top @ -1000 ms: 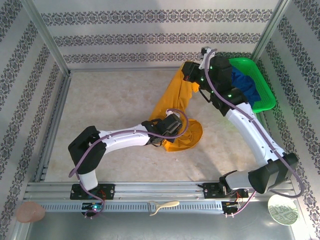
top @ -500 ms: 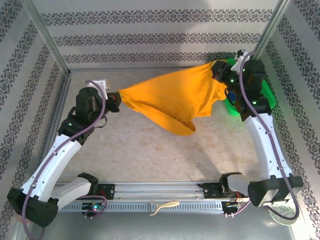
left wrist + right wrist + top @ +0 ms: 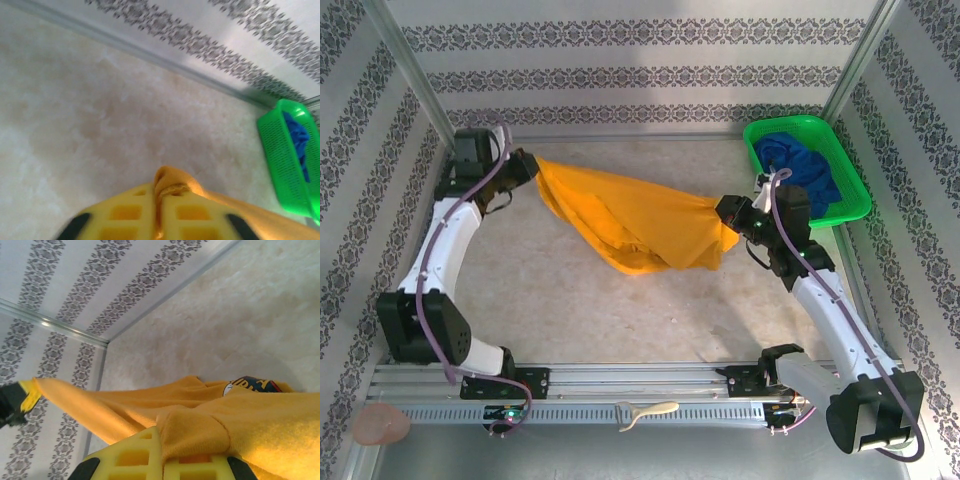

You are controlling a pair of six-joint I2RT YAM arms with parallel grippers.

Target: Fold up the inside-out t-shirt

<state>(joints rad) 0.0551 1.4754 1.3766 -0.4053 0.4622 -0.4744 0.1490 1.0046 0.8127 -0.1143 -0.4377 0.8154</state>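
Note:
The orange-yellow t-shirt (image 3: 630, 222) hangs stretched across the back half of the table, sagging in the middle onto the surface. My left gripper (image 3: 525, 166) is at the far left corner, shut on one end of the shirt; in the left wrist view a fold of cloth (image 3: 170, 184) is pinched between the yellow fingers (image 3: 127, 215). My right gripper (image 3: 730, 214) at mid right is shut on the other end, with bunched cloth (image 3: 197, 432) over its fingers (image 3: 132, 460). A small dark printed patch (image 3: 250, 384) shows on the shirt.
A green basket (image 3: 852, 190) at the back right holds a dark blue garment (image 3: 805, 165), close behind the right arm. Patterned walls enclose the table on three sides. On the front ledge lie a beige utensil (image 3: 645, 412), a plate (image 3: 885, 420) and a pinkish object (image 3: 380, 425).
The left gripper swung from the table's middle to the far left corner, pulling the shirt out wide. The right gripper came forward from beside the basket, and the shirt dropped lower.

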